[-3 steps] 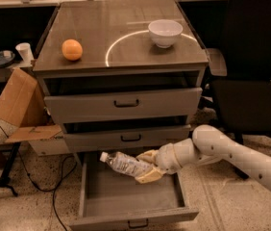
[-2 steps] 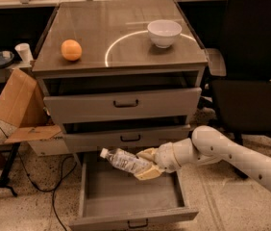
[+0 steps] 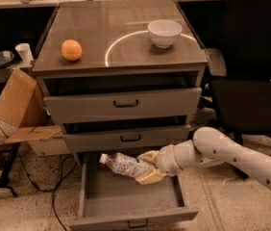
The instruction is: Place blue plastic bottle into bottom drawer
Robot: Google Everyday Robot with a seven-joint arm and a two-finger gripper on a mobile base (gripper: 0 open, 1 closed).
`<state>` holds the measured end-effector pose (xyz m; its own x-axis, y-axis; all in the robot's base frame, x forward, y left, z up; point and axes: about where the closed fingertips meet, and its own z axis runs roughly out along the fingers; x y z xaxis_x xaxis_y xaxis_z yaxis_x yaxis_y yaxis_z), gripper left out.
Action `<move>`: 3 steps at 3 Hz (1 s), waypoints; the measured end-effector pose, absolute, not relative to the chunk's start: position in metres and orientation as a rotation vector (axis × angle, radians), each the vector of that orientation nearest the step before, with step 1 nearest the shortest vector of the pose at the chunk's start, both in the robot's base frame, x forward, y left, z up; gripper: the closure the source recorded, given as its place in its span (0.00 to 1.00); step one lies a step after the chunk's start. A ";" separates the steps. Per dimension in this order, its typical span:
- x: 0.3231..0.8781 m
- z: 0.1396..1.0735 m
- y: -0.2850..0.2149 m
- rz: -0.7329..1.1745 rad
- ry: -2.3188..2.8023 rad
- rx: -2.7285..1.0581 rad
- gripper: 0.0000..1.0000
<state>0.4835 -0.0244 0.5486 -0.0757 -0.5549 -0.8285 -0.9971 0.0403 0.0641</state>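
Note:
The blue plastic bottle [image 3: 122, 164] is clear and crinkled with a white cap pointing left. It lies tilted in my gripper [image 3: 145, 166], which is shut on its right end. My white arm reaches in from the lower right. The bottle hangs over the open bottom drawer [image 3: 130, 205], above its plain grey floor near the back. The drawer is pulled well out, with a small dark handle on its front.
Two shallower drawers [image 3: 124, 105] above stand slightly open. An orange [image 3: 71, 49] and a white bowl [image 3: 164, 32] sit on the cabinet top. A black office chair [image 3: 253, 76] stands to the right, a cardboard box [image 3: 18, 100] and cables to the left.
The bottle and gripper have barely moved; they hold almost the same spot over the bottom drawer.

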 end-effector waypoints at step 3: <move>0.573 0.403 0.110 1.113 1.764 -1.524 1.00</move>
<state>0.5730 0.1097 0.4032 -0.2052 -0.5162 -0.8315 -0.9728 0.0139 0.2314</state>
